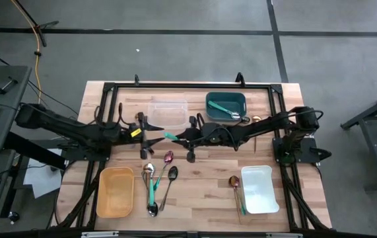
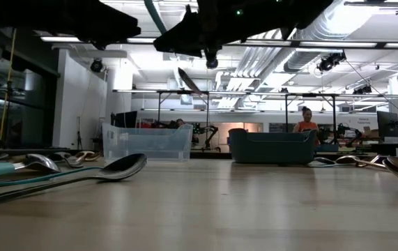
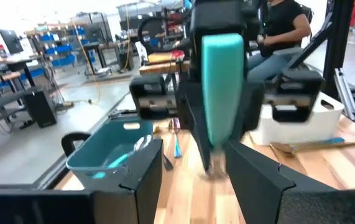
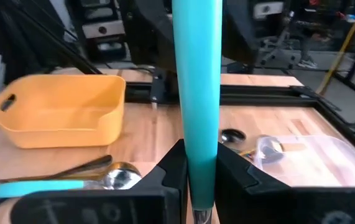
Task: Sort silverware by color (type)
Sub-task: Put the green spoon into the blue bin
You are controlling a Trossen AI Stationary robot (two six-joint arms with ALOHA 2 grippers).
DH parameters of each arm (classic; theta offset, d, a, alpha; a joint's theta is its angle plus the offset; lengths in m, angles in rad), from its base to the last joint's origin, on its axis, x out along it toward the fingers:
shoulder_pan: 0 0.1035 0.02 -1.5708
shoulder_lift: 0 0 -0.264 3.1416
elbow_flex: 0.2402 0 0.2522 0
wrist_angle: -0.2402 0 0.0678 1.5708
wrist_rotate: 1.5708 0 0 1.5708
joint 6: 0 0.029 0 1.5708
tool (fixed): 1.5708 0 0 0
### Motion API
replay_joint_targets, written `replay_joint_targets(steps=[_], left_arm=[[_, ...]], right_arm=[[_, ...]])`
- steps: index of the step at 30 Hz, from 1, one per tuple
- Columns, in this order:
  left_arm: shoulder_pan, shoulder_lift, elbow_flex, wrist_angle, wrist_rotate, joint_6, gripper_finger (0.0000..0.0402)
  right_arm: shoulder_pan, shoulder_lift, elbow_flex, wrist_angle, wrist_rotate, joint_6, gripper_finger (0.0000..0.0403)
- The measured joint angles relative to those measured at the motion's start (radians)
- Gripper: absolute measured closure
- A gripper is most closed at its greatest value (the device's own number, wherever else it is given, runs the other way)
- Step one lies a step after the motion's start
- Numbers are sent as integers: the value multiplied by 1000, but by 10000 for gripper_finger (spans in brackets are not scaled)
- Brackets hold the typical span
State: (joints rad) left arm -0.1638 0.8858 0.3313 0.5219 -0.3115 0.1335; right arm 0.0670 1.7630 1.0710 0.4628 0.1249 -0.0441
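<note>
My right gripper hovers over the table's middle, shut on a teal-handled utensil. The utensil's handle points toward my left gripper, which is open. In the left wrist view the handle's blunt free end faces the open left gripper; I cannot tell whether they touch. The silver head hangs below the arms. More silverware lies near the near edge: a teal-handled spoon, a black one, a pink-purple one and a gold one. My right gripper pinches the teal handle between its two fingers, down toward the head end. The long free part of the handle reaches out past the fingertips toward the left arm. The utensil is lifted clear of the table and held tilted.
Four containers stand around the middle. The clear one and the teal one, which holds teal utensils, are at the far side. The yellow one is near left and the white one near right. A person sits in the room beyond.
</note>
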Motion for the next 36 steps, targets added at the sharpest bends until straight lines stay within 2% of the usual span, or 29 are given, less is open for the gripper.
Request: replay_joint_targets(steps=[7, 14, 19, 24, 36], left_arm=[[0, -106, -1, -158, -5, -21, 235], [5, -153, -37, -155, -16, -7, 235], [23, -167, -99, -41, -15, 15, 235], [43, -174, -143, 40, -15, 32, 235], [80, -173, -143, 46, -17, 54, 236]], right_arm=[[14, -98, -41, -85, 116, -43, 363], [30, -244, -214, -19, 261, -33, 363], [29, -349, -373, 193, 275, -17, 363], [29, -433, -473, 246, 353, 17, 363], [29, -449, -485, 251, 355, 8, 363]])
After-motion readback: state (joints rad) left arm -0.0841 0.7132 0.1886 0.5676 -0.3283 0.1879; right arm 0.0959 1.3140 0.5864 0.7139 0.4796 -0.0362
